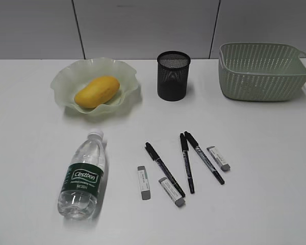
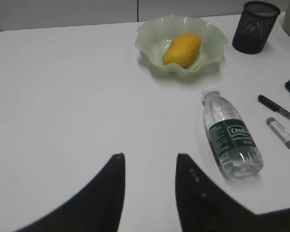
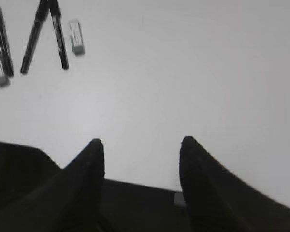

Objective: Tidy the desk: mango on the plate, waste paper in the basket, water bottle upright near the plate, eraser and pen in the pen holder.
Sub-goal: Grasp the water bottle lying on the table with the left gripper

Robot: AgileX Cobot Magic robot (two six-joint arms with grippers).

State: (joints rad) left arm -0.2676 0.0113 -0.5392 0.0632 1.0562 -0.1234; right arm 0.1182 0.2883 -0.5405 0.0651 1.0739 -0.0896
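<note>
Nearest me, both sets of jaws hang apart over bare tabletop (image 1: 275, 153), left gripper (image 2: 147, 162) and right gripper (image 3: 142, 145) holding nothing. The bottle (image 1: 84, 178) lies on its side, cap toward the plate (image 1: 66, 79). Beside it I see three erasers (image 1: 144, 190) and three pens (image 1: 164, 169) scattered. Farther back, the mango (image 1: 97, 92) sits on the plate, the holder (image 1: 173, 75) stands mid-table, and the basket (image 1: 262, 71) is far right.
</note>
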